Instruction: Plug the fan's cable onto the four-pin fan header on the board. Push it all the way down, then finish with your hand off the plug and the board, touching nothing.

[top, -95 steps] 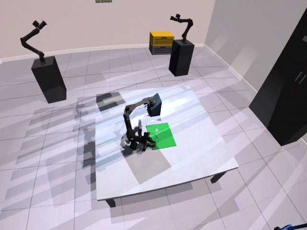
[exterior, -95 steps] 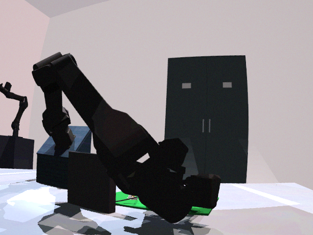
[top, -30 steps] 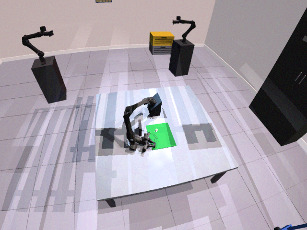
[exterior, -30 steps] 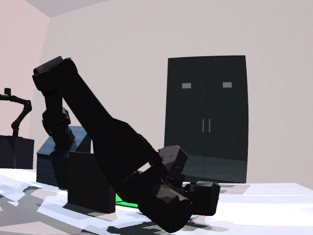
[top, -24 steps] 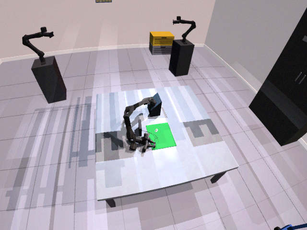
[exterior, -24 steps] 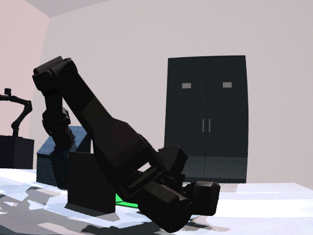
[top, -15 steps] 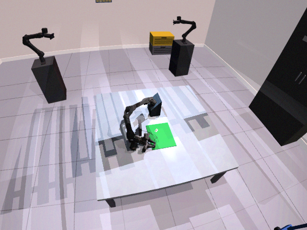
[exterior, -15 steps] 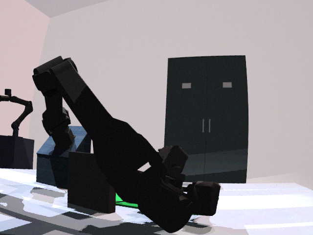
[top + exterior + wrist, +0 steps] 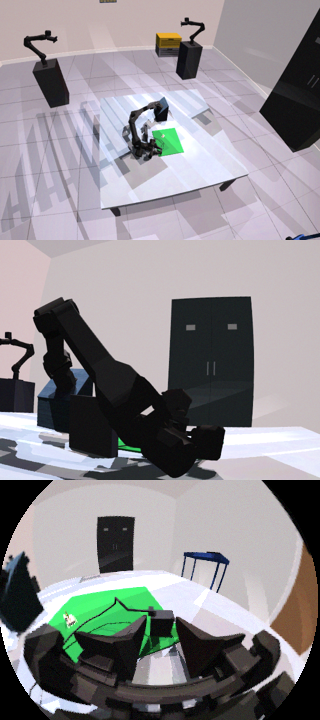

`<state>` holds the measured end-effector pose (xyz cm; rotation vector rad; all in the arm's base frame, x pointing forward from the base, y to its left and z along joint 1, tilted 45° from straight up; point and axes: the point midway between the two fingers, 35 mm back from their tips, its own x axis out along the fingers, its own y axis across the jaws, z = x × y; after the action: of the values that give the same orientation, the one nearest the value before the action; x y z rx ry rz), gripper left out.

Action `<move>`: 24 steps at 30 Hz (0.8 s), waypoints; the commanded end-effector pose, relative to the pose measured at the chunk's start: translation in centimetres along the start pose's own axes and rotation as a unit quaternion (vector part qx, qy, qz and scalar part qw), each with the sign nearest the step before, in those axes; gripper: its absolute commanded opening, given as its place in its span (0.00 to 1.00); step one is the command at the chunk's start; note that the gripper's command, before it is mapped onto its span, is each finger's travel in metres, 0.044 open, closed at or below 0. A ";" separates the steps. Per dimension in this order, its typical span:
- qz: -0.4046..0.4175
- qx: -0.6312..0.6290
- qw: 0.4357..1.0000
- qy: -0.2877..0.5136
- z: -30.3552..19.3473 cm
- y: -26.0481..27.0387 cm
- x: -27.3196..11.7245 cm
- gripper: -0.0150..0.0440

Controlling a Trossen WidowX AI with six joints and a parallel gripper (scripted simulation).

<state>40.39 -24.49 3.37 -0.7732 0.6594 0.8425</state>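
A green board (image 9: 175, 140) (image 9: 129, 448) (image 9: 135, 596) lies flat on the table. A small white piece (image 9: 162, 135) (image 9: 69, 620) with a tan mark, perhaps the header, sits near its far-left part in the wrist view. The dark block-shaped plug (image 9: 161, 626) is by the board's near-right edge in the wrist view, with a thin black cable (image 9: 116, 599) running left from it. My gripper (image 9: 160, 151) (image 9: 160, 618) is partly open, with a fingertip at each side of the plug and narrow gaps between. The plug's underside is hidden, so its seating cannot be told.
A dark blue slanted block (image 9: 162, 109) (image 9: 81, 379) (image 9: 19, 597) stands at the board's far-left side in the wrist view. A dark upright panel (image 9: 90, 426) stands behind the arm in the exterior view. The cable curves over the board's left part in the wrist view.
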 end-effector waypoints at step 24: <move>-0.001 -0.001 1.000 0.001 3.0 -0.3 -7.5 0.60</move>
<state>37.87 -25.14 9.91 -0.7759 0.6603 0.8434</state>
